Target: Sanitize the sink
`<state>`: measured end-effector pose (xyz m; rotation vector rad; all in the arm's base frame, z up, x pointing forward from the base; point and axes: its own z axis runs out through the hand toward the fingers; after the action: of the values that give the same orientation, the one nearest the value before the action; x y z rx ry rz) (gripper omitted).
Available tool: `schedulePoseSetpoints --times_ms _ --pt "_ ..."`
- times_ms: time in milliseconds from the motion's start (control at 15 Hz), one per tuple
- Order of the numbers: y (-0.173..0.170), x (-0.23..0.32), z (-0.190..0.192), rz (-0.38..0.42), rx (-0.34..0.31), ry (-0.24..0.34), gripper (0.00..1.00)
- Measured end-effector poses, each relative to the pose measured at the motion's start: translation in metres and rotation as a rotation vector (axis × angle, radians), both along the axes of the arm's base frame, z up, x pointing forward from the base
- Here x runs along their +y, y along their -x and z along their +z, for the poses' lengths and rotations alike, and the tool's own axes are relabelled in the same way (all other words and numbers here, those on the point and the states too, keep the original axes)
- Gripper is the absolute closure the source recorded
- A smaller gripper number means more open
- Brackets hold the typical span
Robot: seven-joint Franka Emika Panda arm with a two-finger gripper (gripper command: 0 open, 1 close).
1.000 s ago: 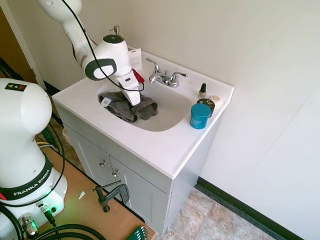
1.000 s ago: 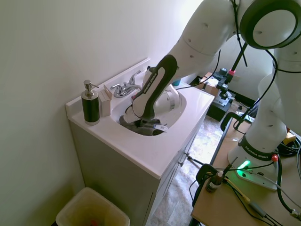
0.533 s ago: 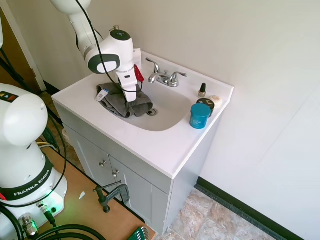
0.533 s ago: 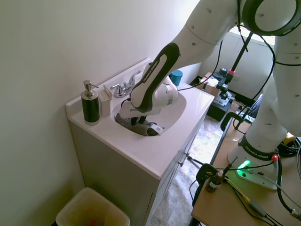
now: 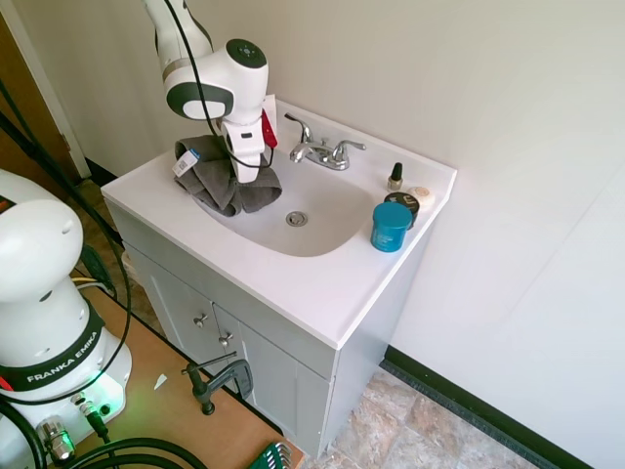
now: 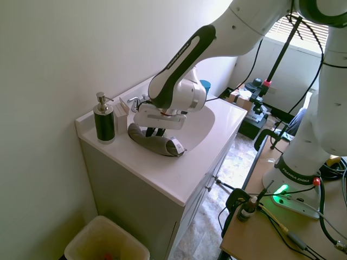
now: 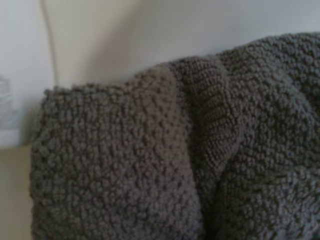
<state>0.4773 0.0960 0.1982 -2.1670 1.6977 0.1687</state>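
Sink (image 5: 327, 230): drain (image 5: 297, 219) bare; gripper (image 5: 241, 176) clamped on gray towel (image 5: 220, 181), bunched over basin's edge near faucet (image 5: 322, 149).

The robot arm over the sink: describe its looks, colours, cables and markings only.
The glossy white Franka arm has rounded segments with dark grey bands at the joints and along one link. A black cable runs down it to the white gripper, which shows a small red patch. The round white base carries a black ring lettered FRANKA EMIKA.
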Motion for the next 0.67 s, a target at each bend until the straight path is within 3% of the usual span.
schedulePoseSetpoints --times_ms 133,533,600,667 --pt "0.014 0.002 0.013 0.092 -0.008 -0.021 1.0" --pt "0.082 0.022 0.046 0.378 -0.076 0.068 1.0" --pt "0.093 0.027 0.053 0.407 -0.09 0.077 0.0" --pt "0.102 0.034 0.059 0.438 -0.105 0.085 0.0"
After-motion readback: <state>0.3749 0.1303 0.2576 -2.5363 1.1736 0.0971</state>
